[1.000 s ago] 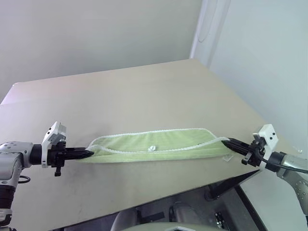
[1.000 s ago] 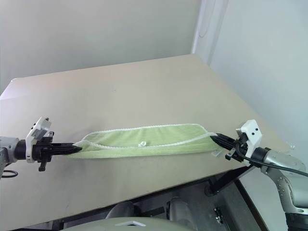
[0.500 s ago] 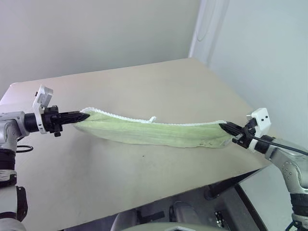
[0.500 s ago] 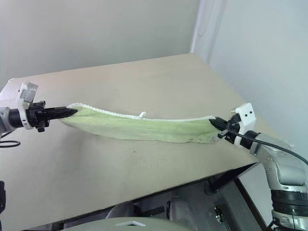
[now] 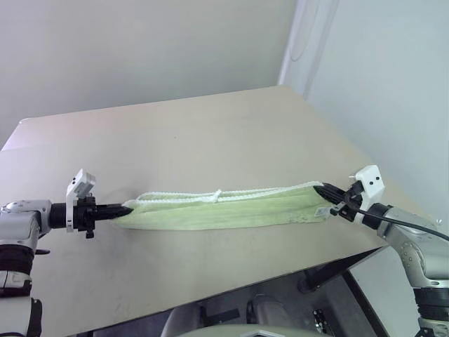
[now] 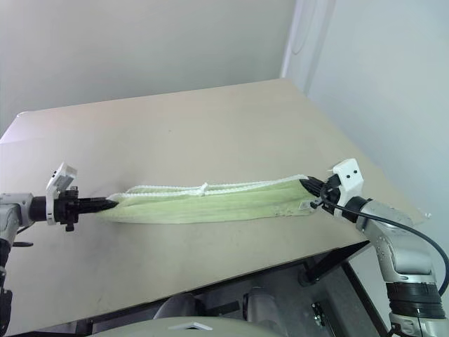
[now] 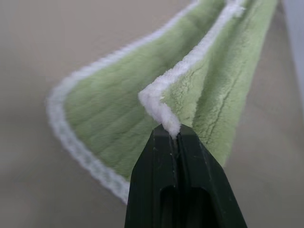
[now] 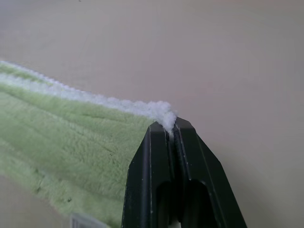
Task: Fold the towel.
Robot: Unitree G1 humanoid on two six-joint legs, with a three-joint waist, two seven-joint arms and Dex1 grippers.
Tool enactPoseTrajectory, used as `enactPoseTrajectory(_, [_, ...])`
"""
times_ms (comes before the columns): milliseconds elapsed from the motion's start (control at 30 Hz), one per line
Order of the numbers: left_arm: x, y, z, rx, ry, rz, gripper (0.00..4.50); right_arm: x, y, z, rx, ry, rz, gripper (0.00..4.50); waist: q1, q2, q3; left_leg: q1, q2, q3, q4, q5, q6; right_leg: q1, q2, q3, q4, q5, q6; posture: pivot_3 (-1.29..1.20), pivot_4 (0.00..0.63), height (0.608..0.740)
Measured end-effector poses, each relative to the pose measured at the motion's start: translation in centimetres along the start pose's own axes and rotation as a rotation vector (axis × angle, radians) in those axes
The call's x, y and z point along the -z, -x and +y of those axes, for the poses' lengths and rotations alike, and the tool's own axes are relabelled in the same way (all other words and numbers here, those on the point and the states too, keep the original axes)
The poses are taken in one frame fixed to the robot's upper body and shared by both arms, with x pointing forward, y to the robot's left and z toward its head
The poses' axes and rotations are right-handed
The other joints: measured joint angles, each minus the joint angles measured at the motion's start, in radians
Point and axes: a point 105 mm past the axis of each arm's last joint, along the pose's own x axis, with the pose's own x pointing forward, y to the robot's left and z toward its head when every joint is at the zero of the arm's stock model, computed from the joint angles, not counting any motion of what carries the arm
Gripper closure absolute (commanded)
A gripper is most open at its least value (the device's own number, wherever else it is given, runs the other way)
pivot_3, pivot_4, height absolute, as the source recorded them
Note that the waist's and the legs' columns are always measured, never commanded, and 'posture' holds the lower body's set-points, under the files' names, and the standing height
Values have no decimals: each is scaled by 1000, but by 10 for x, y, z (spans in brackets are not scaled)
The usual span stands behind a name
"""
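Beige tabletop [image 5: 210, 140] under pale walls: from the head camera, the light green terry towel with whitish stitched edges [image 5: 224, 209] stretches doubled between both grippers, low over the near edge. Left wrist: left gripper [image 7: 176, 135] pinches a white-edged corner. Right wrist: right gripper [image 8: 172, 127] clamps the opposite corner.

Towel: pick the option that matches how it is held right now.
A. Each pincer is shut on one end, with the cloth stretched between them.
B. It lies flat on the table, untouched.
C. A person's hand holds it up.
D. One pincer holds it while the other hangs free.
A: the left pincer and the right pincer each pinch a white-edged corner of the towel, which spans between them over the table.
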Motion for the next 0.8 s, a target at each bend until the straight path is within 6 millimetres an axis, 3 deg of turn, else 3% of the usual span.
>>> enactPoseTrajectory(133, [-36,4,26,-124,-27,-81,4476,0,-7,7,-32,2,-1,4500,5,0,0,0,0,1,1,0,0,1,1,-1,0,1,1,0,0,740])
enactPoseTrajectory(233, [-48,6,33,-150,-40,-85,4476,-8,-10,6,-31,14,-22,4500,0,0,0,-1,-1,3,-1,0,0,0,1,1,-1,1,1,0,0,740])
enactPoseTrajectory(400, [-28,3,31,-118,-6,-28,4476,-4,-12,4,-25,13,-7,4500,0,-1,0,-3,-1,4,-2,0,1,-2,1,2,-1,1,0,0,0,740])
enactPoseTrajectory(600, [18,2,19,-36,55,72,4476,5,-14,6,-26,7,34,4500,1,-2,-1,-2,0,4,0,0,1,-2,1,2,0,1,0,0,0,740])
enactPoseTrajectory(800, [36,1,14,-22,36,110,4476,11,-13,8,-30,-8,55,4500,7,-3,-1,-2,0,3,0,0,1,-2,-1,2,0,1,0,0,0,740])
